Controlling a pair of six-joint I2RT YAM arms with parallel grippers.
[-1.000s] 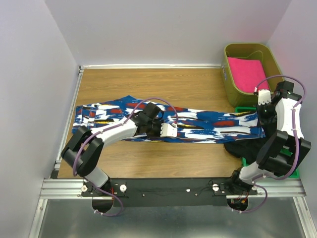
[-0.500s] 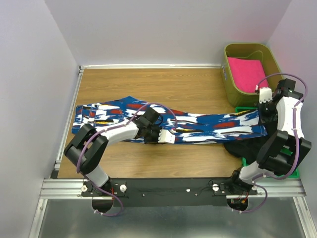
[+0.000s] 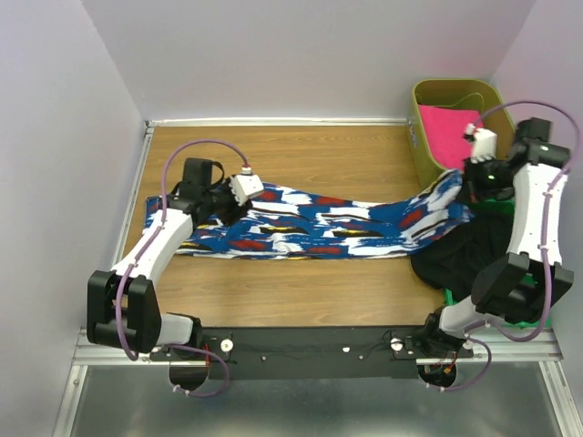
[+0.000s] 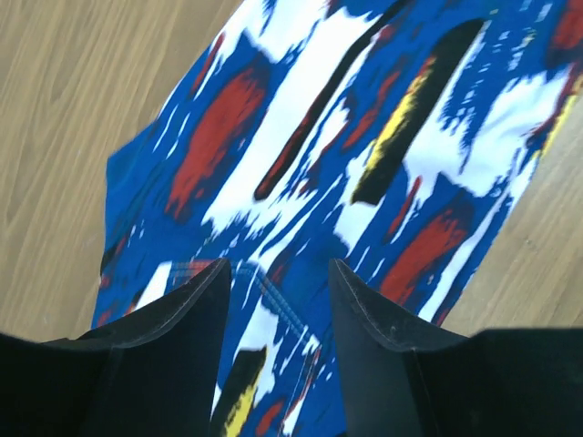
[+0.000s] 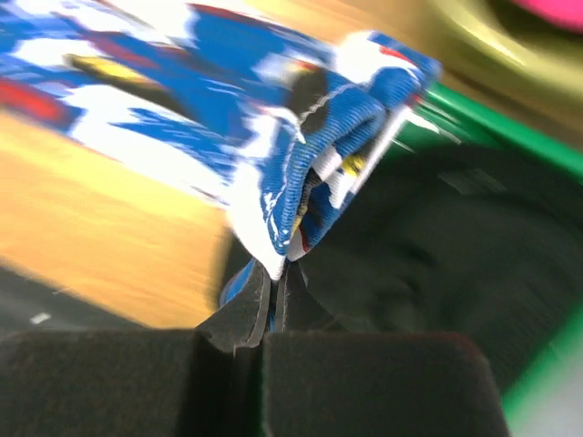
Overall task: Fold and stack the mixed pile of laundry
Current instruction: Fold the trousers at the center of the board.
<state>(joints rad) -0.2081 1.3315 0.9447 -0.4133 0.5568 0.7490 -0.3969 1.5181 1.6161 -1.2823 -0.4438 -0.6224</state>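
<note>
Blue cloth (image 3: 319,223) flat on counter (image 3: 346,159) btwn my fingers. R fingers (image 5: 241,314) clamped on its end, L fingers (image 4: 182,309) open just above other end. Step: pre-fold. Next: R brings its end left, folding cloth over.

Nothing here can be read: no words, labels, brand marks or numbers show in any view. The white, red, black and yellow blotches on the blue cloth (image 3: 310,228) are only pattern, not lettering.
</note>
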